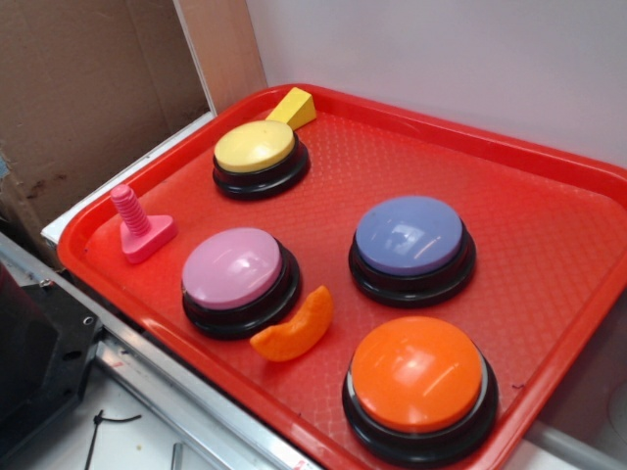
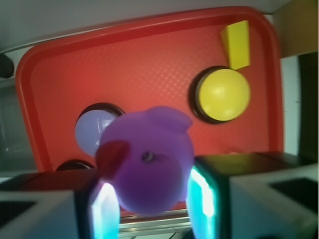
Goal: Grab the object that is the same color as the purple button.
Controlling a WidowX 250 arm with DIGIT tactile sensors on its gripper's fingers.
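Observation:
In the wrist view a small purple duck toy [image 2: 149,162] with a red beak fills the space between my gripper's [image 2: 153,201] two glowing pads, which press on its sides; it hangs well above the red tray [image 2: 149,55]. The purple button [image 2: 89,130] shows partly behind the duck, and it stands at the tray's middle right in the exterior view [image 1: 409,235]. Neither the gripper nor the duck appears in the exterior view.
On the tray [image 1: 549,225] stand a yellow button [image 1: 257,147], a pink-lilac button [image 1: 233,269] and an orange button [image 1: 418,374]. An orange crescent slice [image 1: 294,331], a pink bolt [image 1: 137,227] and a yellow wedge [image 1: 294,106] lie among them. Cardboard and a wall stand behind.

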